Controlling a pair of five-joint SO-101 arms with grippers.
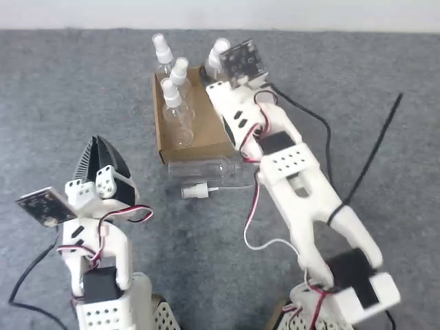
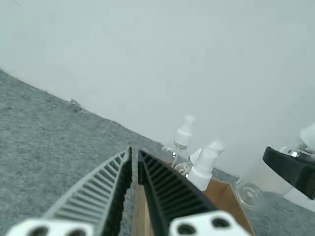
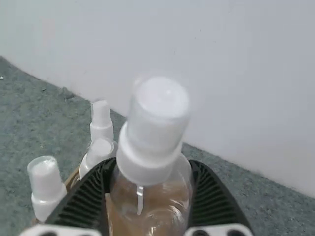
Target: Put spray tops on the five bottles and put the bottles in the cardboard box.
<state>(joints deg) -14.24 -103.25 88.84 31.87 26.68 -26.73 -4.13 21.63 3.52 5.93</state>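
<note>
- right gripper (image 3: 151, 172): fingers clamped around a capped bottle (image 3: 153, 123), at the far right corner of the cardboard box (image 1: 189, 134), near the table's (image 1: 55, 103) far edge.
- three capped bottles (image 1: 173, 96) stand in the box.
- an uncapped bottle (image 1: 206, 167) and a loose spray top (image 1: 195, 190) lie mid-table, just beside the box.
- left gripper (image 1: 96, 148): fingers almost closed, empty, toward the table's left edge.

Grey carpet-textured surface (image 1: 55, 103) covers the work area. Plain white wall (image 2: 172, 59) stands along its far edge.
</note>
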